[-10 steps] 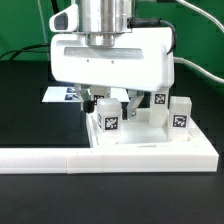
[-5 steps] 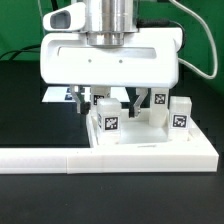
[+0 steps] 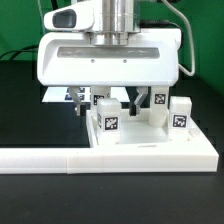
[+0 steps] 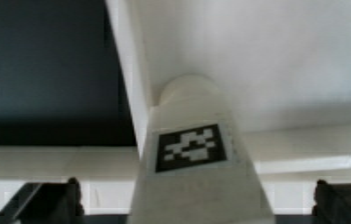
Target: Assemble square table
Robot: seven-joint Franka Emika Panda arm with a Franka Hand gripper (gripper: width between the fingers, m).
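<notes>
The white square tabletop [image 3: 150, 150] lies on the black table against the barrier. Four white block legs with tags stand on it: two in front [image 3: 107, 120] and two behind. My gripper [image 3: 110, 103] hangs over the front leg at the exterior view's left, open, its dark fingers [image 3: 82, 100] on either side and apart from it. In the wrist view that tagged leg [image 4: 193, 150] runs between the two fingertips [image 4: 47, 200] of my gripper [image 4: 193, 205] with gaps on both sides, over the white tabletop [image 4: 261, 60].
The long white L-shaped barrier [image 3: 40, 158] runs along the front of the tabletop. The marker board [image 3: 58, 95] lies behind, at the exterior view's left. Black table surface [image 3: 30, 110] surrounds them. Cables hang at the back right.
The gripper body has turned in place. The jaws stay open, and the legs and tabletop have not moved.
</notes>
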